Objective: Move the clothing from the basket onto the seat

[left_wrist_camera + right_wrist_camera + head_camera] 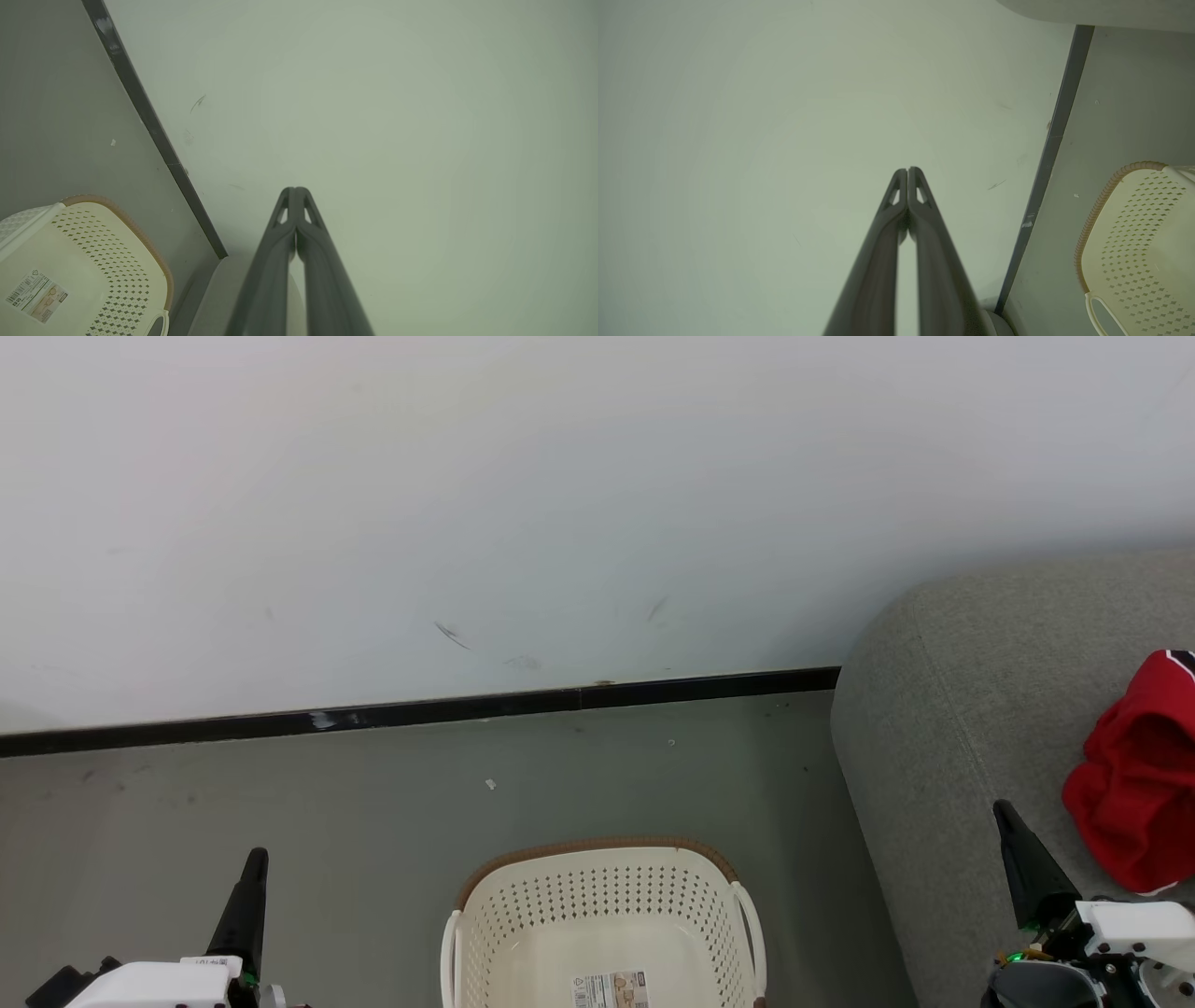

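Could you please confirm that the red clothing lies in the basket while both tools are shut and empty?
Not quite: the head view shows the red clothing on the grey seat, not in the basket. The left tool and right tool are indeed shut and empty.

Ahead, a pale off-white wall (560, 476), plain apart from a short dark scuff (451, 635) low down and a fainter streak (658, 609) to its right. Along its foot, a black skirting strip (420, 712), with a white chip (320, 719) toward the left and a joint near the middle. Below that, a dull grey-green floor (327, 803), smooth, dotted with a small white fleck (490, 784) and a few dark smudges (93, 775) at far left. Same wall, strip and floor slanted across both wrist views.
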Robot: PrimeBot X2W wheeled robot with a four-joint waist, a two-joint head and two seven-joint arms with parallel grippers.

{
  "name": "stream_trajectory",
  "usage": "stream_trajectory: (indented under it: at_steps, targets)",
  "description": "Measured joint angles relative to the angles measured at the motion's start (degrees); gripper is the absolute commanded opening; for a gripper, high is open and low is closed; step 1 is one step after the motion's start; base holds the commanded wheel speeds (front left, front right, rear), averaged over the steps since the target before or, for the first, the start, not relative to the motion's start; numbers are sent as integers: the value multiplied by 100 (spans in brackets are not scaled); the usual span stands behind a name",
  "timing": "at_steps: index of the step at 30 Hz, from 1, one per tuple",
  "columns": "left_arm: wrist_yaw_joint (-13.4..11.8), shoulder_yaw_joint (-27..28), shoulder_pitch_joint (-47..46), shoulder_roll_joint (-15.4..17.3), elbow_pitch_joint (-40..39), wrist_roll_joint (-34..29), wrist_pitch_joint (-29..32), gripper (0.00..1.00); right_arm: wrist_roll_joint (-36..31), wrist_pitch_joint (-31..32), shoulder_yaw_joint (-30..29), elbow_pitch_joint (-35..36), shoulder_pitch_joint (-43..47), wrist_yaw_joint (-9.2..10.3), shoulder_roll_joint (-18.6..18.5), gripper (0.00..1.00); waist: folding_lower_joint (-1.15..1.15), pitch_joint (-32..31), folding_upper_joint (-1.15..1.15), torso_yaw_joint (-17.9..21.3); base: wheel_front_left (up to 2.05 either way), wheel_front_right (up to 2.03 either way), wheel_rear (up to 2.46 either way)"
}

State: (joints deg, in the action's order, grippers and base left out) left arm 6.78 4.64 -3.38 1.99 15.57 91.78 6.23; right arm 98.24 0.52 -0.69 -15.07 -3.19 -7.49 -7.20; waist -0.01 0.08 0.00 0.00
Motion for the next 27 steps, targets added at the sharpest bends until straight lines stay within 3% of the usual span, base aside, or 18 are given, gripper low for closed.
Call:
stream_trajectory:
  at_steps: [27]
  targets:
    - [1, 0, -1, 0, 4, 0, 0, 0, -1, 5, -15, -2, -1, 0, 10, 0, 1, 0, 0, 0, 0, 0, 0]
